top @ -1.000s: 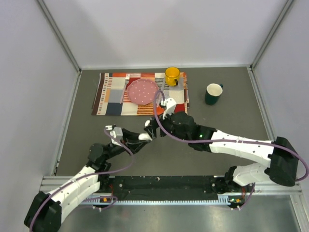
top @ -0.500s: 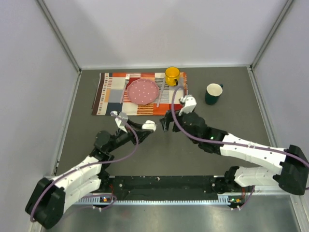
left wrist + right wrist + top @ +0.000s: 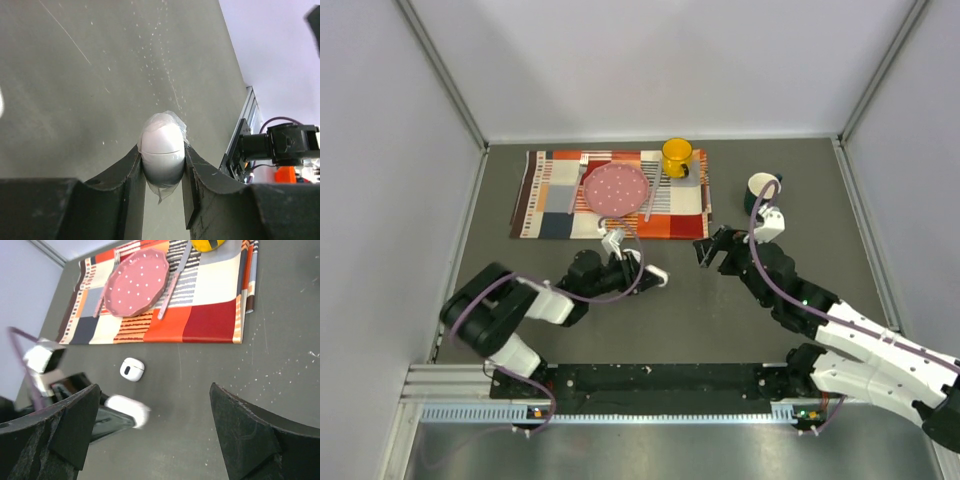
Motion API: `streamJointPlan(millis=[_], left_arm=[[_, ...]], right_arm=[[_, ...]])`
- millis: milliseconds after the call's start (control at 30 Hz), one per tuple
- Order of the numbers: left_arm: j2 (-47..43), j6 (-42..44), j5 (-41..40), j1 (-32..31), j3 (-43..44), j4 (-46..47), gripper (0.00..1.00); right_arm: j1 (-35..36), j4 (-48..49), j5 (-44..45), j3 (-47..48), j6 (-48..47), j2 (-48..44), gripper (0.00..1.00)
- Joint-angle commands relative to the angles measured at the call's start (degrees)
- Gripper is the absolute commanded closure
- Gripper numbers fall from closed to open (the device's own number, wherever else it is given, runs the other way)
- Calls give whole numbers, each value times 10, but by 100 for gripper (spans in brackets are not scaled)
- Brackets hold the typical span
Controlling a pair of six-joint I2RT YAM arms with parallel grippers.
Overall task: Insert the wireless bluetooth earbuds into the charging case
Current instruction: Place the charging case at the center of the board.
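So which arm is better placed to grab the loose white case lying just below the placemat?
Right, probably. The right gripper is open and empty, with the loose case in plain view ahead of it. The left gripper sits close by but is shut on the other white case.

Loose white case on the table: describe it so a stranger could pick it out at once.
Find the patchwork placemat carrying the pink dotted plate. On the bare grey table just off the mat's edge nearest the arms lies a small rounded white case. Unlike the other white case, clamped in the jaws of the left gripper, it lies free and shows a dark oval mark.
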Motion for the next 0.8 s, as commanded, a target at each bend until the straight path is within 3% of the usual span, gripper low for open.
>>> streamJointPlan(millis=[0,167,333,567,767], left_arm=[[108,-100,-4,-28,53,170,100],[185,-122,-21,-56,95,197,100],[195,-137,-73,-62,96,197,100],[201,-152,-99,-64,107,161,100],[198,-141,-114,-66,125,75,94]], right_arm=[[-7,-1,7,-2,1,-27,10],[-10,-11,5,-6,1,-34,10],[-13,-9,0,-11,-1,-27,10],[-19,-6,-12,-8,-14,-15,10],[-21,-4,-39,-2,-20,5,10]])
